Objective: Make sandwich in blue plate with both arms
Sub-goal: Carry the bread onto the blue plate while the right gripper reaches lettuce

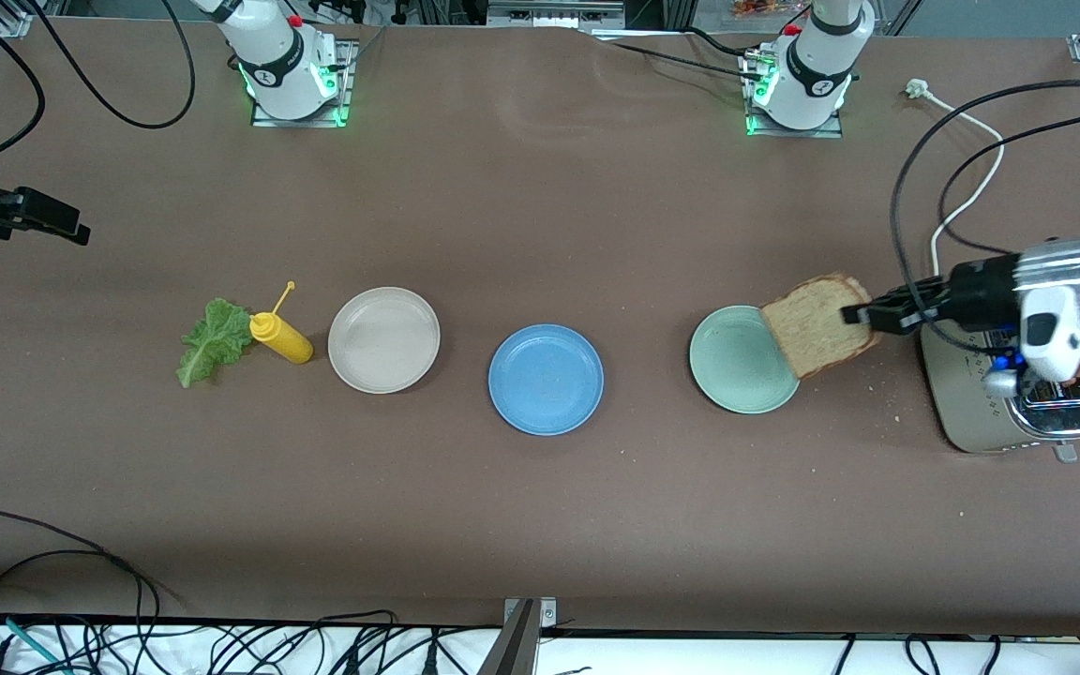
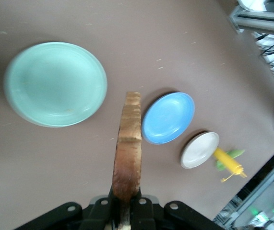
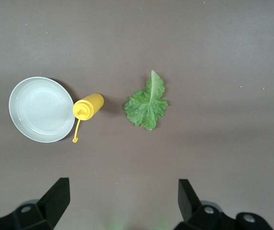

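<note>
Fingers of the left gripper (image 1: 857,315) pinch a brown wholemeal toast slice (image 1: 818,324) by its edge, carrying it over the rim of the pale green round plate (image 1: 737,361), beside the steel toaster (image 1: 981,412). Bread delivery is the step in hand, I judge; next it must travel on to the empty round blue plate (image 1: 546,379) mid-table and lie flat. Brown matte tabletop (image 1: 540,525) carries a beige plate (image 1: 383,339), ruffled green lettuce leaf (image 1: 213,340) and yellow squeeze bottle (image 1: 280,337). Right gripper (image 3: 122,199) waits wide above the lettuce.
</note>
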You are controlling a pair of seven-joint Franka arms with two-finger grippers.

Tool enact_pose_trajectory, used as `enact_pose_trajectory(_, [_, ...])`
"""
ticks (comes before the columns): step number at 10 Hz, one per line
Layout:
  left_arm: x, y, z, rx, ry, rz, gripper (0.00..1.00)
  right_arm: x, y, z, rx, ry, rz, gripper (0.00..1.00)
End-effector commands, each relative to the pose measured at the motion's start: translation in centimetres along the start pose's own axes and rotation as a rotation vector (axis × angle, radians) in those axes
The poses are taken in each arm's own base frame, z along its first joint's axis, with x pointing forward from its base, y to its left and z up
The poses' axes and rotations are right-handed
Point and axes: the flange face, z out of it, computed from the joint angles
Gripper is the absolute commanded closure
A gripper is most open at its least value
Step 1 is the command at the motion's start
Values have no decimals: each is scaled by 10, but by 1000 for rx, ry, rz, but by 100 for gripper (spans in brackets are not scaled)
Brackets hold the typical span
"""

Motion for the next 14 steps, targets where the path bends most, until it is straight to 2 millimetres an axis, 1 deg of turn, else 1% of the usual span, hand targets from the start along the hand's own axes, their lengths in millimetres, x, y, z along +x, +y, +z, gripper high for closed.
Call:
enact_pose_trajectory(1, [-21,29,74,-150,90,-22,100,0,13,4,-6,-9,15,0])
enact_pose_trajectory(2, [-26,37,95,-196,122,-37,100,1,16,6,-4,-15,21,0])
enact_pose_trajectory(3, [-30,44,114,-250,164,-58,100,4,25,14,-4,-29,35,0])
enact_pose_trajectory(4, [-38,53,138,-282,209,-62,100,8,33,21,-3,-42,49,0])
enact_pose_trajectory(6, [-58,68,196,-364,323,-103,100,18,62,44,1,-83,94,0])
enact_pose_trajectory(7, [-69,80,230,-399,373,-118,100,23,66,53,-1,-92,101,0])
enact_pose_trajectory(8, [-78,87,257,-413,418,-121,100,26,65,59,-2,-95,99,0])
enact_pose_trajectory(9, [-86,96,277,-424,444,-113,100,33,67,68,-1,-95,104,0])
enact_pose_trajectory(10, [-90,105,295,-427,426,-108,100,37,67,75,-3,-99,112,0])
enact_pose_trajectory(11, [-91,108,312,-422,410,-110,100,44,65,91,-5,-115,117,0])
enact_pose_trajectory(12, [-90,112,324,-421,396,-111,100,51,66,112,-4,-119,118,0])
enact_pose_trajectory(13, [-90,112,338,-410,380,-109,100,52,65,129,-4,-119,121,0])
enact_pose_trajectory(14, [-86,113,345,-410,371,-115,100,53,65,148,-6,-112,120,0])
